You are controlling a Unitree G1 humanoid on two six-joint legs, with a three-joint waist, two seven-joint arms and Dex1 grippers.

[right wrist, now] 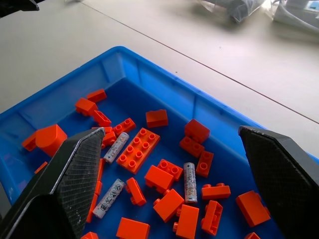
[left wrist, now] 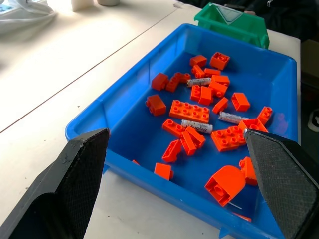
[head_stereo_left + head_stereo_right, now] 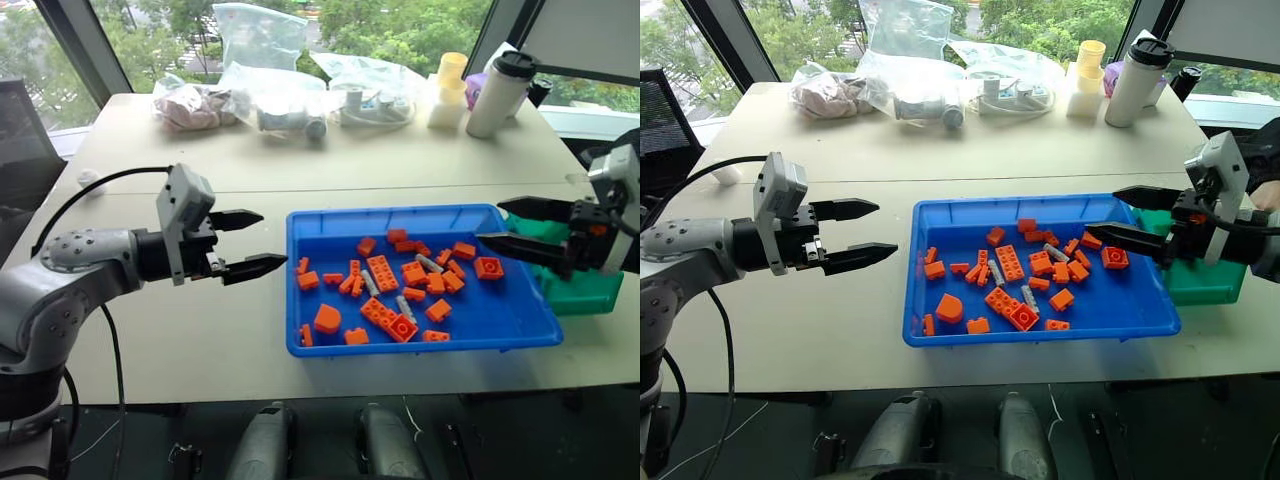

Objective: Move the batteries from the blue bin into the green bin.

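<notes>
The blue bin (image 3: pixel 505 312) lies on the white table, right of centre, strewn with orange toy bricks (image 3: pixel 381 272). Three slim grey batteries lie among the bricks (image 1: pixel 116 147) (image 1: pixel 190 182) (image 1: pixel 109 198). The green bin (image 3: pixel 583 292) stands against the blue bin's right end. My left gripper (image 3: pixel 272 240) hovers open just left of the blue bin, with nothing between its fingers. My right gripper (image 3: pixel 490 222) is open and empty over the blue bin's right end, in front of the green bin.
Along the far side of the table lie clear plastic bags (image 3: pixel 262 80), a white tumbler with a black lid (image 3: pixel 500 92) and a pale yellow container (image 3: pixel 447 90). A black cable (image 3: pixel 95 190) runs from my left arm. The table's front edge is close below the blue bin.
</notes>
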